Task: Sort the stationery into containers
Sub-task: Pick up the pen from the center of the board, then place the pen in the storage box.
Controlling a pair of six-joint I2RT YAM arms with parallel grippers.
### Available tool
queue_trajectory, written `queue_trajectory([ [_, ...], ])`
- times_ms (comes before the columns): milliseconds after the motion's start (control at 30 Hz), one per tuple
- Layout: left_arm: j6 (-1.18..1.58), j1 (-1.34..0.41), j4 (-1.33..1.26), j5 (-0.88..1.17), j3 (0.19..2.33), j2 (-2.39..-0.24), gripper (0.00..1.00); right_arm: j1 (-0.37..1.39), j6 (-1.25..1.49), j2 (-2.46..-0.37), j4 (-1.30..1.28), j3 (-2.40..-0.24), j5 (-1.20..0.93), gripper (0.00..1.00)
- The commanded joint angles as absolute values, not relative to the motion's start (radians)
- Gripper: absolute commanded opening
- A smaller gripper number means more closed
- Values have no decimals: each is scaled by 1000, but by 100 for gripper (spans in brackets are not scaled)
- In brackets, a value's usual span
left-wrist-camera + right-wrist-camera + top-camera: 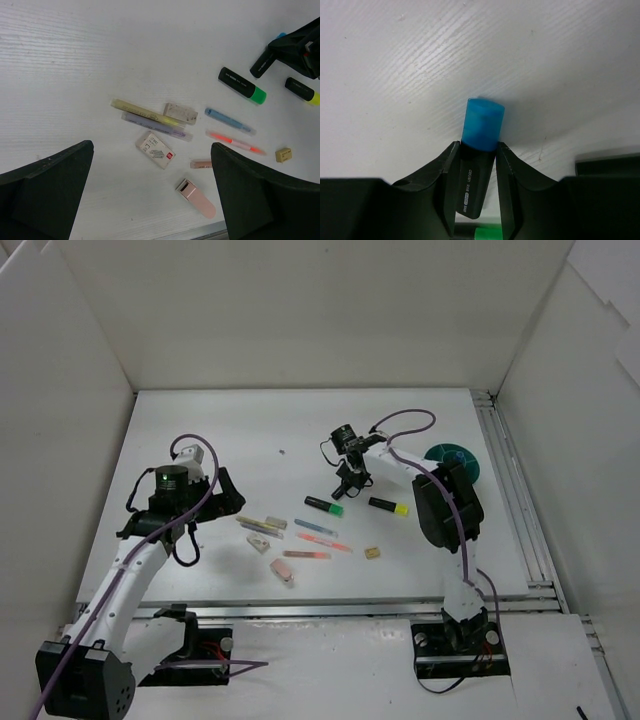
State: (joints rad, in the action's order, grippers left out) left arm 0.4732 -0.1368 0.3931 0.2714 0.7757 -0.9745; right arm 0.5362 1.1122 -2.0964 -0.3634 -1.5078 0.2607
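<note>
My right gripper (347, 480) (477, 150) is shut on a black highlighter with a blue cap (481, 125), cap pointing away from the green-capped highlighter. The left wrist view also shows this highlighter (263, 61). A green-capped highlighter (323, 506) (242, 85) and a yellow-capped one (387, 506) (302, 91) lie just beside it. Nearer lie a blue pen (229, 120), a pink-orange pen (235, 142), two pale sticks (150, 118), a tan cube (283, 154) and a pink eraser (196, 198). The teal tub (458, 458) sits at the right, partly behind the right arm. My left gripper (182, 508) (152, 147) is open and empty, above the table left of the items.
A small white staple box (155, 149) and a beige eraser block (180, 113) lie among the sticks. A pinkish pen lies partly hidden by the left gripper's right finger. White walls enclose the table; a metal rail (510, 490) runs along its right side.
</note>
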Motion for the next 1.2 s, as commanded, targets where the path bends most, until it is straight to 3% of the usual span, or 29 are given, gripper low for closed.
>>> queue_trajectory([
  [0,462,-140,351,249,798,-960,100,534,1051,-2085,-351,-1583,356,0],
  [167,468,-140,351,250,801,-962,99,543,829,-1950,-117,-1579,527,0],
  [333,468,-140,348,253,807,-974,99,511,557,-1722,385,-1301,535,0],
  [400,469,-140,348,262,813,-983,100,480,441,-1671,448,-1215,555,0],
  [667,474,-140,328,264,822,-1012,99,364,-32,-1551,590,-1092,598,0],
  [1167,494,-140,308,279,824,-1065,99,201,-129,-1571,666,-956,488,3],
])
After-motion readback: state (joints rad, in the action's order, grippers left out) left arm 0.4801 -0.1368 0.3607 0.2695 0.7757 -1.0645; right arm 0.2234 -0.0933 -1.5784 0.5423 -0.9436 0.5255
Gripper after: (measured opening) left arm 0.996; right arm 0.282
